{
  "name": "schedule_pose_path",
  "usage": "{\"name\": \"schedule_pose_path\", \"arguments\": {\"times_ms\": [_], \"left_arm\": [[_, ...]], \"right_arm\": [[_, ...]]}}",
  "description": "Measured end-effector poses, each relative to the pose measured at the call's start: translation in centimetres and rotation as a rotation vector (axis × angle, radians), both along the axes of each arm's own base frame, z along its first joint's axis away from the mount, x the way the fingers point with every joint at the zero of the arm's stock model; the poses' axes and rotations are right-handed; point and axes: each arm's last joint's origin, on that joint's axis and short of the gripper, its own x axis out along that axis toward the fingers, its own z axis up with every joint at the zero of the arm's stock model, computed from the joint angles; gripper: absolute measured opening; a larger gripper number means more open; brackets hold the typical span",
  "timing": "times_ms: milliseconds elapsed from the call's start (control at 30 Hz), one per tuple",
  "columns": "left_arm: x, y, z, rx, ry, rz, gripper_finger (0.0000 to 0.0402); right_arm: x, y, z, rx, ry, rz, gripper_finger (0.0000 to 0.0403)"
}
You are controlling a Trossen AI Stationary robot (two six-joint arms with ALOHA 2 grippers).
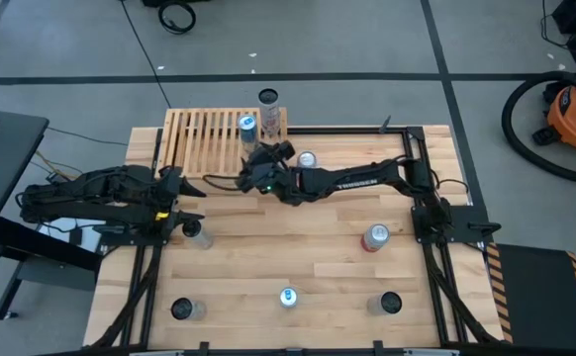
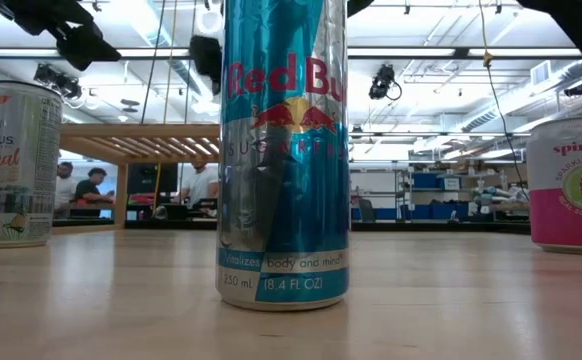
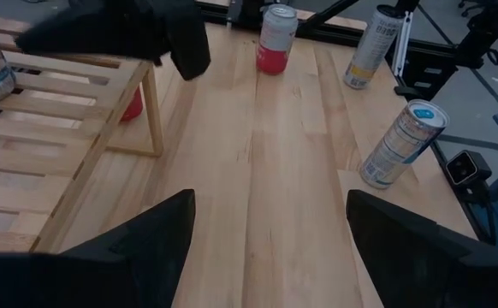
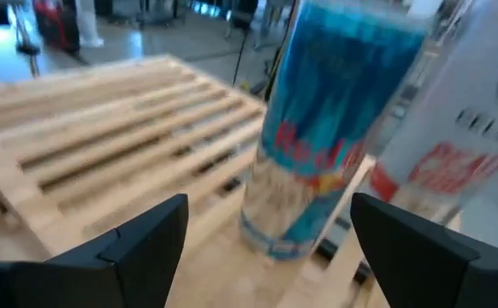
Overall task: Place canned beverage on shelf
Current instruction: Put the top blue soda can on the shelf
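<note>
The desk (image 1: 318,267) is carrying the shelf (image 1: 204,138) at its far left corner, where a blue can (image 1: 247,127) is already standing on the slats. The right tool (image 1: 258,170) is hanging spread and empty just beside it. The left tool (image 1: 184,188), also spread, is waiting nearby. Several cans are remaining on the desk.

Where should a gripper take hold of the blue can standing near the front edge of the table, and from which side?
Grip the blue can around the middle of its body, coming in level from the side. It stands upright, tall and slim, so two fingers can close across its round wall. The table is bare around it, so probably any side works.
</note>
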Motion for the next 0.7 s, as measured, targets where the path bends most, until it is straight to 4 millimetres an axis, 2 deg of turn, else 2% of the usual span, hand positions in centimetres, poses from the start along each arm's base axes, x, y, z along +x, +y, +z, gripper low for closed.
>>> {"name": "schedule_pose_path", "arguments": {"times_ms": [133, 367, 700], "left_arm": [[0.0, 0.0, 0.0, 0.000, 0.000, 0.000, 0.0314], [0.0, 0.0, 0.0, -0.008, 0.001, 0.004, 0.0314], [0.0, 0.0, 0.0, -0.015, 0.001, 0.007, 0.0314]], "right_arm": [[0.3, -0.7, 0.4, 0.020, -0.048, 0.058, 0.0337], [0.1, -2.3, 0.5, 0.036, -0.101, -0.014, 0.0337], [0.1, -3.1, 0.7, 0.042, -0.118, -0.010, 0.0337]]}}
